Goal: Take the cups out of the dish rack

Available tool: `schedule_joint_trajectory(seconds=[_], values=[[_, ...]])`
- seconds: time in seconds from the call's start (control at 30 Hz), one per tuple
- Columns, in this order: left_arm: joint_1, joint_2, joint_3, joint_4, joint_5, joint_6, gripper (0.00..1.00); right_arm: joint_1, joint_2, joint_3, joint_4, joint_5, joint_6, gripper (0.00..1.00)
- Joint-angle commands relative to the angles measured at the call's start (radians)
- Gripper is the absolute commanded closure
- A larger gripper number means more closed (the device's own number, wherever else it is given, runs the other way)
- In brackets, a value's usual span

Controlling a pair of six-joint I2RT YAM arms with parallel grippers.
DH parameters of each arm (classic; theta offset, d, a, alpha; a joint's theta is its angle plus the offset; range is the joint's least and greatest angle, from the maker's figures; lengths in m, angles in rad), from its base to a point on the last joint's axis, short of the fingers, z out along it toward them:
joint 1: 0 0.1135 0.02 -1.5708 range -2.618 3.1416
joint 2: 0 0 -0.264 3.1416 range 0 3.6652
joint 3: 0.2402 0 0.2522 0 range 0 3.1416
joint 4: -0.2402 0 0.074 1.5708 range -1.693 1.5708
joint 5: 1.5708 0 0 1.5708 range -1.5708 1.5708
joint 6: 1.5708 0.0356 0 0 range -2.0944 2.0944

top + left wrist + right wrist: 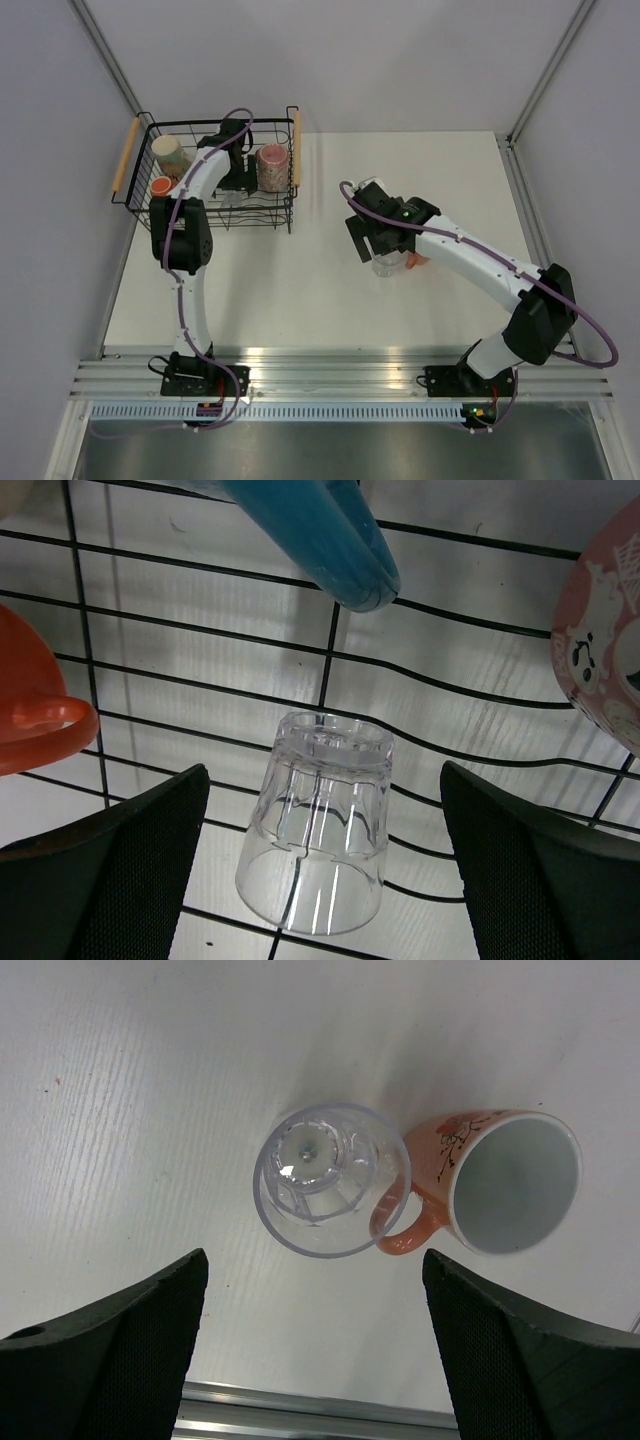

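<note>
Closest to the arms, a bit right of the worktop's middle, the right claw hangs spread wide over a clear tumbler and an orange mug sitting right up against each other, gripping neither. In the far left corner, the dish rack has a cream mug, a second orange mug and a pink patterned cup. The left claw is in there too, wide and empty, over an upturned tumbler.

Clear tumbler in black dish rack
</note>
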Motion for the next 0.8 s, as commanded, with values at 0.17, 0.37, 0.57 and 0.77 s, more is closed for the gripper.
schedule_joint_trajectory(seconds=[0.17, 0.37, 0.57, 0.77], values=[[-0.003, 0.034, 0.038, -0.037, 0.063, 0.060, 0.05, 0.004, -0.031, -0.023, -0.007, 0.035, 0.016, 0.10], [-0.009, 0.026, 0.017, -0.042, 0.050, 0.051, 0.18, 0.004, -0.036, -0.055, 0.016, 0.027, 0.016, 0.21], [-0.012, 0.028, -0.017, -0.046, 0.009, 0.043, 0.22, 0.004, -0.042, -0.070, 0.025, 0.023, 0.017, 0.23], [-0.012, 0.036, -0.043, -0.049, -0.032, 0.037, 0.21, 0.004, -0.051, -0.075, 0.017, 0.032, 0.012, 0.30]])
